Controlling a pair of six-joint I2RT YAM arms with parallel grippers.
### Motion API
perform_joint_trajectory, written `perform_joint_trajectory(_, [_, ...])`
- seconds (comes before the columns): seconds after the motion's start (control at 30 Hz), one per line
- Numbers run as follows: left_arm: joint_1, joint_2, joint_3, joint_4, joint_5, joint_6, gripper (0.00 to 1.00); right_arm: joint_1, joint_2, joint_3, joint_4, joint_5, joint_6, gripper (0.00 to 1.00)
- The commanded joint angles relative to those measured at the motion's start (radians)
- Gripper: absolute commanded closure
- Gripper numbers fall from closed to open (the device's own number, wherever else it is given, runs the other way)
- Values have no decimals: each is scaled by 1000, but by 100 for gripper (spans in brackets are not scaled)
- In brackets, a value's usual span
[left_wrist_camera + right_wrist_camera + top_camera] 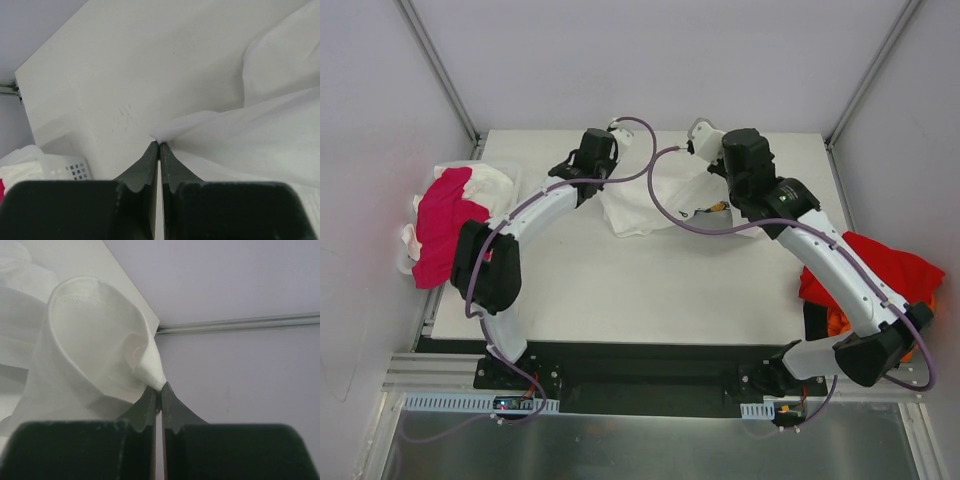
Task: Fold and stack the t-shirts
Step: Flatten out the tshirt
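Jaws of the left arm are being pressed fully together, pinching a pointed edge of the white t-shirt [645,205], as seen in the left wrist view. Jaws of the right arm are likewise being pressed together on a small fold of the same shirt's stitched hem [75,300]. This shirt is being held between both arms at the far middle of the worktop [650,290], crumpled. A magenta-pink t-shirt [445,225] is being carried in a white basket [70,167] at the left edge, with white cloth [490,182] beside it. Red [885,265] and orange [835,320] t-shirts are lying heaped at the right edge.
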Motion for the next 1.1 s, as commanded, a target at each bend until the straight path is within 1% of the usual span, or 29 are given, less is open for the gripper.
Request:
perform_joint_trajectory(0.0, [-8,87,84,18,1,-15,100,-16,49,-17,48,17,3,99])
perform_joint_trajectory(0.2, [-11,217,149,18,-16,-3,100,-34,139,-14,60,-4,8,99])
perform_joint_trajectory(0.23, [-11,242,156,18,-19,-4,96,-33,147,-14,60,-7,8,99])
perform_joint_trajectory(0.27, [-13,254,170,18,-19,-7,88,-36,155,-11,62,-7,9,99])
perform_joint_trajectory(0.3, [-13,262,173,18,-19,-9,74,-34,162,-9,63,-12,14,99])
perform_joint_trajectory(0.33, [-14,268,173,18,-15,-12,64,-34,170,-11,63,-17,17,99])
perform_joint_trajectory(0.37, [-17,267,169,18,-1,-13,51,-34,175,-9,63,-18,18,99])
perform_joint_trajectory(0.43, [-20,238,155,18,30,-21,36,-34,184,-12,60,-21,25,99])
perform_joint_trajectory(0.47, [-25,224,140,19,54,-29,21,-34,184,-12,59,-21,25,99])
perform_joint_trajectory(0.53, [-26,178,127,18,90,-41,14,-33,187,-22,57,-20,29,99])
perform_joint_trajectory(0.67, [-52,64,40,16,148,-41,10,-36,178,-46,57,-17,37,99])
perform_joint_trajectory(0.7, [-60,14,20,18,163,-36,9,-36,176,-51,57,-20,38,99])
perform_joint_trajectory(0.8, [-86,-64,-64,16,189,-41,8,-39,170,-68,59,-23,46,99])
perform_joint_trajectory(0.9, [-118,-95,-144,18,222,-50,8,-42,167,-80,59,-23,52,99])
perform_joint_trajectory(1.07, [-151,-69,-219,18,257,-59,10,-44,156,-89,62,-24,63,99])
